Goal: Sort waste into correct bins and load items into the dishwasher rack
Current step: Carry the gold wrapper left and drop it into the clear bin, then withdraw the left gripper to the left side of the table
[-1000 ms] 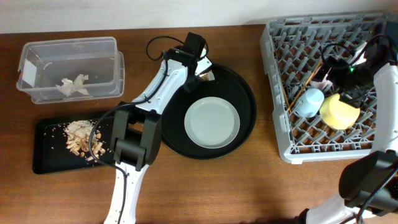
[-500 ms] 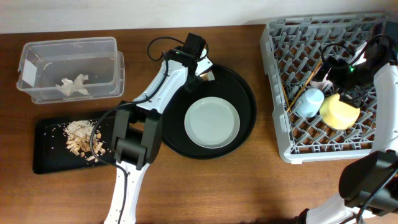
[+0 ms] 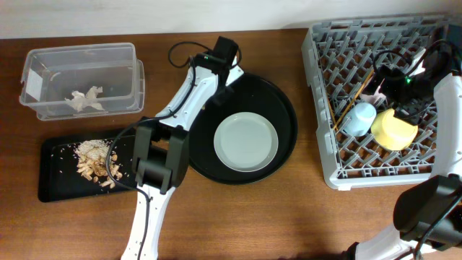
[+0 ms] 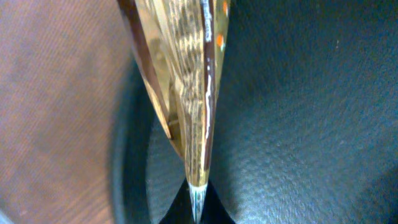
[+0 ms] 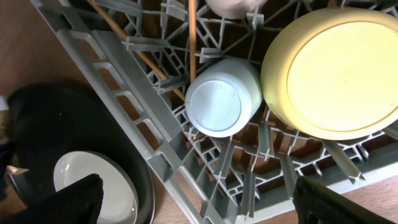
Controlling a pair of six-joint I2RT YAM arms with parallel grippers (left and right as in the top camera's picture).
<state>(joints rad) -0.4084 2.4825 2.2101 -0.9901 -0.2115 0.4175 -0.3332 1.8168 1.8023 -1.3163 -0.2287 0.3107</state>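
Left gripper [image 4: 198, 210] pinches the wrapper [image 4: 186, 93] by a thin edge over the rim of the round tray [image 3: 283, 108] — slick foil, so it may slip loose en route to the clear box [image 3: 43, 79]; right gripper [image 5: 199, 200] gapes empty above the rack [image 5: 124, 93].

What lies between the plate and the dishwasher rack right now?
In the overhead view, from the plate outward: the floor and rim of the round black tray, then a strip of bare table up to the dishwasher rack.

Robot lab: twin arms [image 3: 189, 97], dishwasher rack [image 3: 317, 108]
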